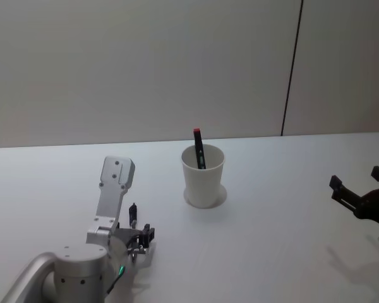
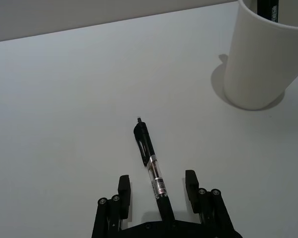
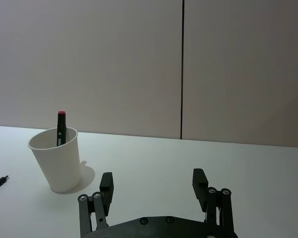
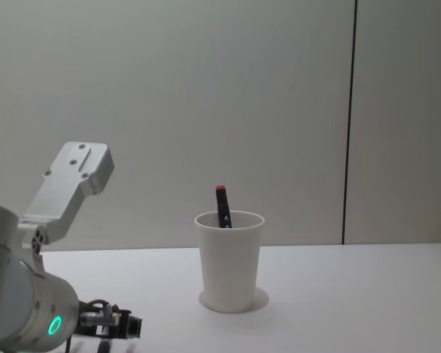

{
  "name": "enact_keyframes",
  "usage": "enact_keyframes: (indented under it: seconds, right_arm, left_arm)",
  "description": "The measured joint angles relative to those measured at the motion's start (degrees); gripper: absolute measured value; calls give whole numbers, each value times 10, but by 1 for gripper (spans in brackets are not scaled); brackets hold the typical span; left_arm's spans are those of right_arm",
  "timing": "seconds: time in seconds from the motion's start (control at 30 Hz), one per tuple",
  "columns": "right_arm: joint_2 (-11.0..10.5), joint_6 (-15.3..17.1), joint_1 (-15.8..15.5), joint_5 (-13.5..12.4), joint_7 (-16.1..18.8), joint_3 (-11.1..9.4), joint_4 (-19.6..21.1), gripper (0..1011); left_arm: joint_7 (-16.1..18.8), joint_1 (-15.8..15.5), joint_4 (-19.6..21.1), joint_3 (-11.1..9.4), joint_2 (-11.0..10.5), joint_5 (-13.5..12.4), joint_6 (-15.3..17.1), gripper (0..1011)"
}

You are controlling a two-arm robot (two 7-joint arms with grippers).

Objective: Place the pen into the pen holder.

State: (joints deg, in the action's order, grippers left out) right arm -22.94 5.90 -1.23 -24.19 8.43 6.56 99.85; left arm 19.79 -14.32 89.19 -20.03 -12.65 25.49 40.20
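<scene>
The pen [image 2: 150, 157], black with a clear section along its barrel, lay on the white table [image 1: 271, 252] to the left of the paper cup [image 1: 203, 180] and nearer the robot, well apart from it. It lay between the two fingers of the left gripper [image 2: 157, 184], which were spread wide and touched it on neither side. One end ran back under the gripper's body and the other pointed away from it. Whether that hidden end met the gripper could not be told from the wrist view. The left arm reached in low over the table at the near left. The paper cup stood upright near the middle of the table, and a black marker [image 1: 199, 148] with a red top leaned inside it, its top rising above the rim. The right gripper [image 3: 153, 179] hung above the table at the far right, well away from the cup, its fingers wide apart and holding nothing.
</scene>
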Motion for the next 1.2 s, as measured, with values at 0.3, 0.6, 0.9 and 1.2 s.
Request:
enact_keyframes:
  seconds: [0.3,0.6,0.9,1.2]
  right_arm:
    - [0,0,0,0,0,0,0,1002]
    - [0,0,0,0,0,0,0,1002]
    - [0,0,0,0,0,0,0,1001]
    - [0,0,0,0,0,0,0,1002]
  left_arm:
    - [2,-2,-8,2,6,-3,17,470]
    - [4,-2,-15,5,11,-7,28,185]
    - [5,-2,-19,8,15,-11,33,139]
    - [1,-1,-20,10,18,-20,29,139]
